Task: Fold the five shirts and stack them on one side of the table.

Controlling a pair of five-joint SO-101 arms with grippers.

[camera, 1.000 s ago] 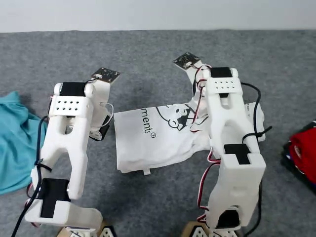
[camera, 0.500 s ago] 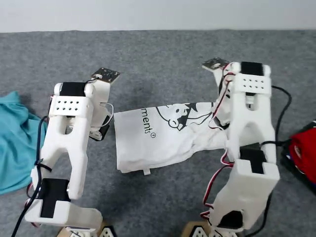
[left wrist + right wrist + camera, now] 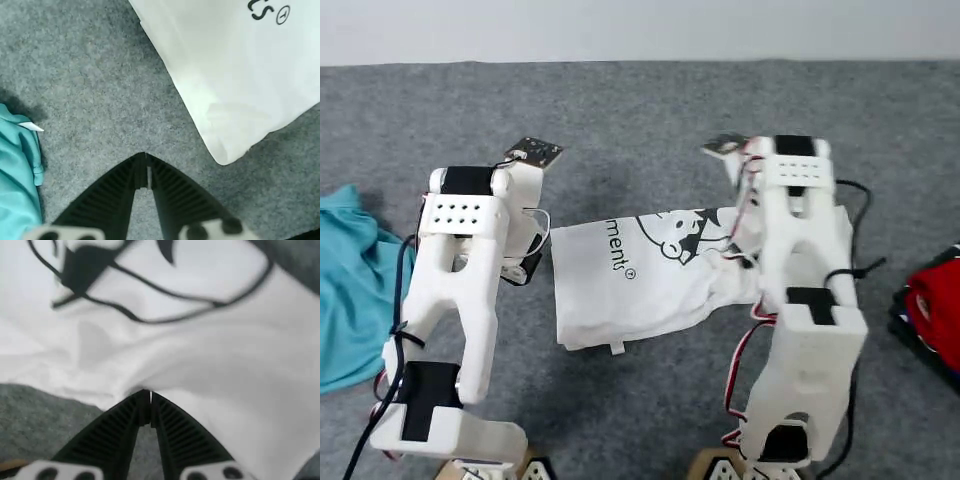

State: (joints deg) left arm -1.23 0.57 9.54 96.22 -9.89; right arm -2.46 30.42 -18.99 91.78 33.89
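Right gripper (image 3: 145,394) swung back left, shut, over the shirt (image 3: 620,285).

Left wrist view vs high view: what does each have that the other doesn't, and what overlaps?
Left wrist view's extra: the left gripper shut, with its tips over bare grey table, and a small white tag on the teal shirt. High view's extra: the red shirt at the table's edge, the right arm above the white shirt, and that shirt's cartoon print. Shared: white shirt, teal shirt, grey table.
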